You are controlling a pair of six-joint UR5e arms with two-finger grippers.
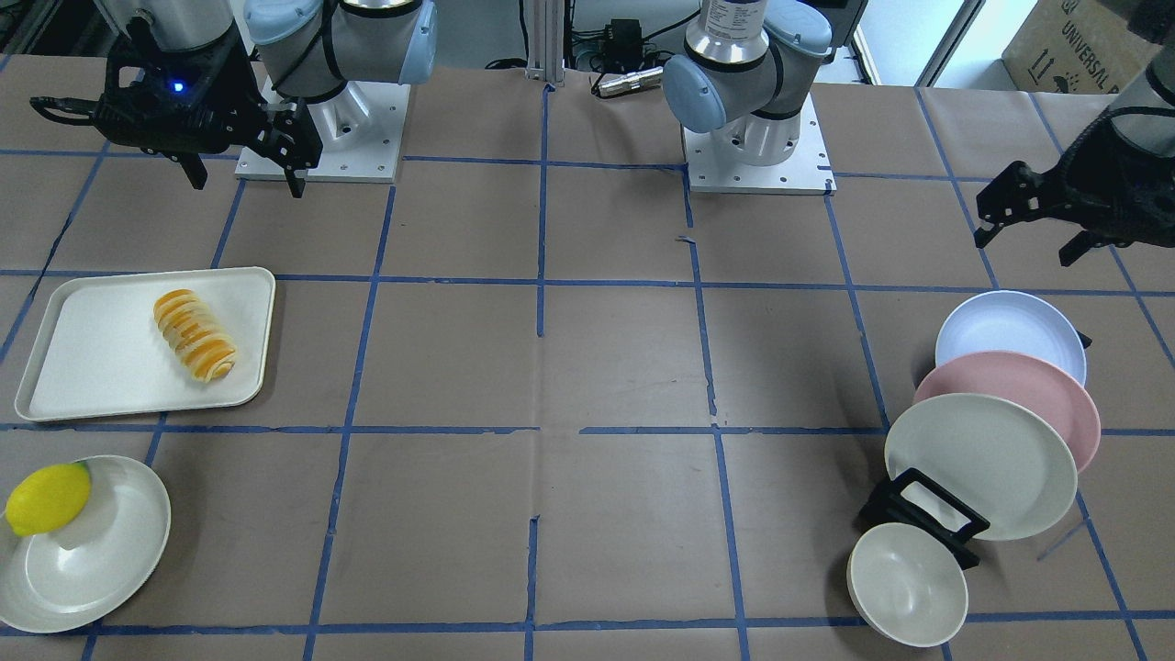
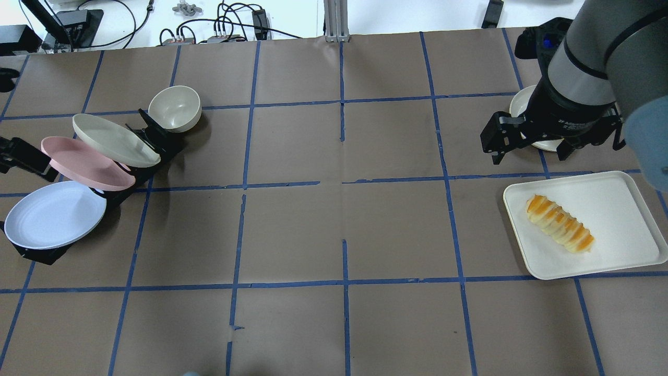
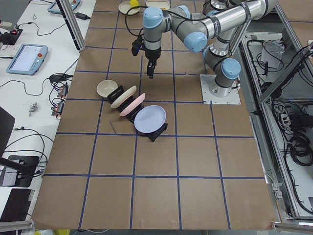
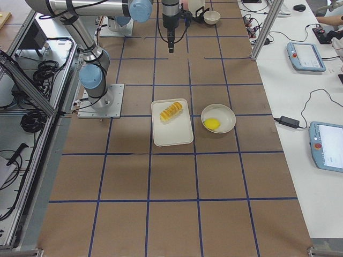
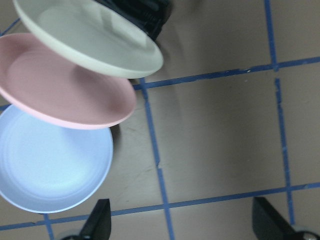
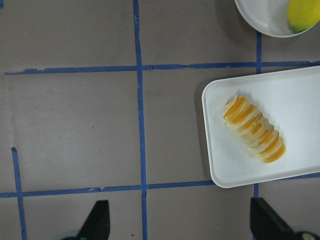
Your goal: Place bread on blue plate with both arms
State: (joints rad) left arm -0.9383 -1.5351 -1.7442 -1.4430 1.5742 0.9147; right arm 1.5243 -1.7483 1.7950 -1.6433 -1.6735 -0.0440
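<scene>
Both jaws gape wide, empty: right gripper (image 1: 246, 184) hangs near the bread (image 1: 195, 335) on its tray (image 1: 87, 376), left gripper (image 1: 1025, 240) near the blue plate (image 1: 1010, 330).

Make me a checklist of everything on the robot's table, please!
Surface: table, brown paper, blue tape grid.
Job's things: bread on tray; blue plate leaning in rack.
Clutter: pink plate and cream plate in rack, bowl beside it; lemon on white plate.
Pincers: left pincer open, empty; right pincer open, empty.
Cables: cables beyond the far edge.
Surroundings: tablets on bench.
</scene>
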